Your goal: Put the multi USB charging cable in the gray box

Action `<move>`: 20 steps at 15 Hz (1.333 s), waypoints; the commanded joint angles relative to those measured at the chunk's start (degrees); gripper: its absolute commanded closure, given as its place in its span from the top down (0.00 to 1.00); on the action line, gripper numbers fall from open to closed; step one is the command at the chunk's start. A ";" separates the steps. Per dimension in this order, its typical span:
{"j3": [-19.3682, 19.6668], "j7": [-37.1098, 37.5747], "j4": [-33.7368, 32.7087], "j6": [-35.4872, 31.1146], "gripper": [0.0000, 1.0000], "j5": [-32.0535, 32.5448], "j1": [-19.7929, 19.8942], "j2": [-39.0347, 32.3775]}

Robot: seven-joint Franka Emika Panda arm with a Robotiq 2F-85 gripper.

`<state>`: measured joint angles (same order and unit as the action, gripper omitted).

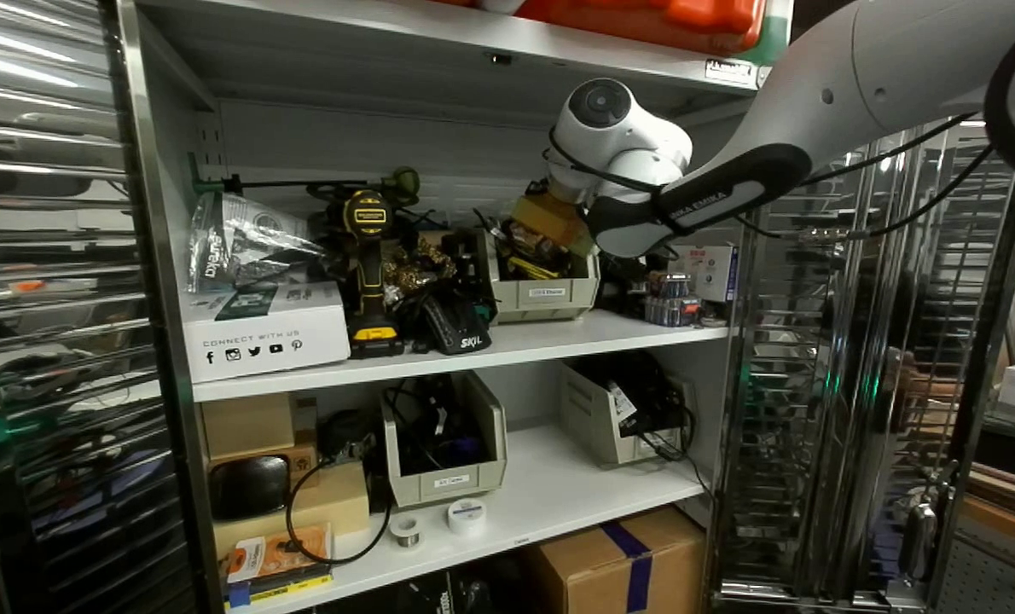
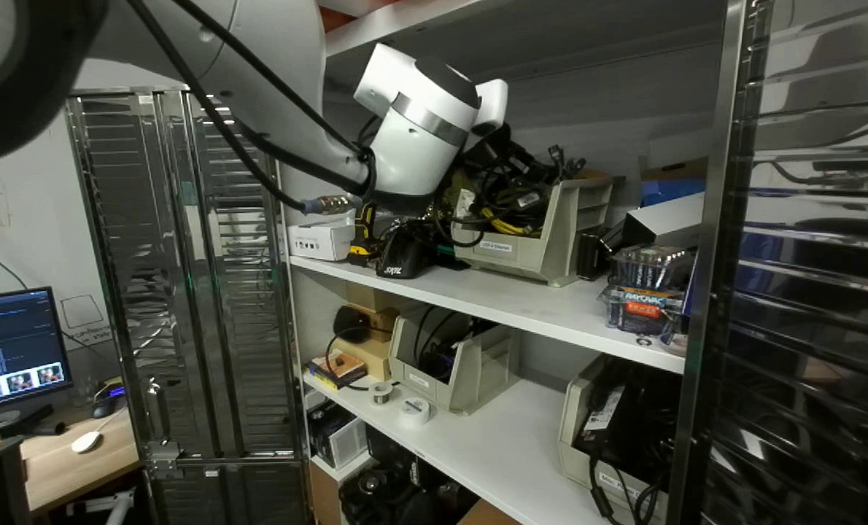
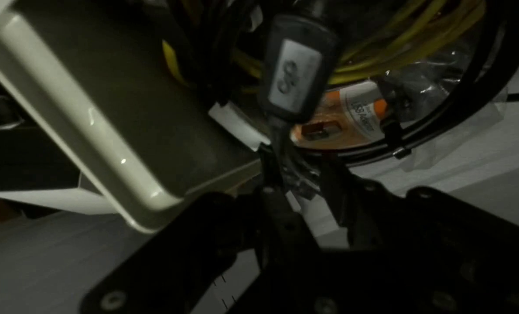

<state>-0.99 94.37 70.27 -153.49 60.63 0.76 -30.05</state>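
The dark block with a pale label in the wrist view looks to be the multi USB charging cable (image 3: 295, 74); it lies beside the inner wall of the gray box (image 1: 550, 297), just beyond the tips of the tool (image 3: 302, 172), and thin strands run from its end toward them. The tool enters from the bottom edge with its 2 dark fingers a small gap apart and strands between or just behind the tips; the view is too dark to tell whether it grips them. Behind the block are yellow cords (image 3: 386, 54), a black cable loop (image 3: 508, 56) and an orange and white packet (image 3: 362, 113) reading "USB Adapter". In both exterior views the arm (image 1: 627, 145) reaches over the gray box, which stands on the upper counter (image 1: 618, 328), and the tool is mostly hidden. To the left of the box, in an exterior view, are a white carton (image 1: 269, 337), a black and yellow drill (image 1: 371, 281) and a dark item marked SKIL (image 1: 456, 328); battery packs (image 1: 671, 307) are to its right. The lower counter (image 1: 542, 477) bears 2 more gray bins (image 1: 435, 489) holding dark cables, with a wire spool (image 1: 407, 537) and a white tub (image 1: 466, 516) near the left bin.
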 commanded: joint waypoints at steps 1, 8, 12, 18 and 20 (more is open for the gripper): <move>-2.93 -9.33 -4.03 -1.56 0.62 -5.60 3.65 -0.14; -16.58 -28.48 6.68 -5.85 1.00 -25.91 12.86 8.27; -29.29 -44.00 17.92 -1.83 1.00 -44.67 21.46 14.11; -37.17 -58.58 30.71 21.44 1.00 -68.64 33.19 29.18; -35.72 -61.81 33.54 32.07 1.00 -75.12 34.86 34.70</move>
<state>-37.49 37.19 97.14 -131.76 -6.18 31.89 -5.51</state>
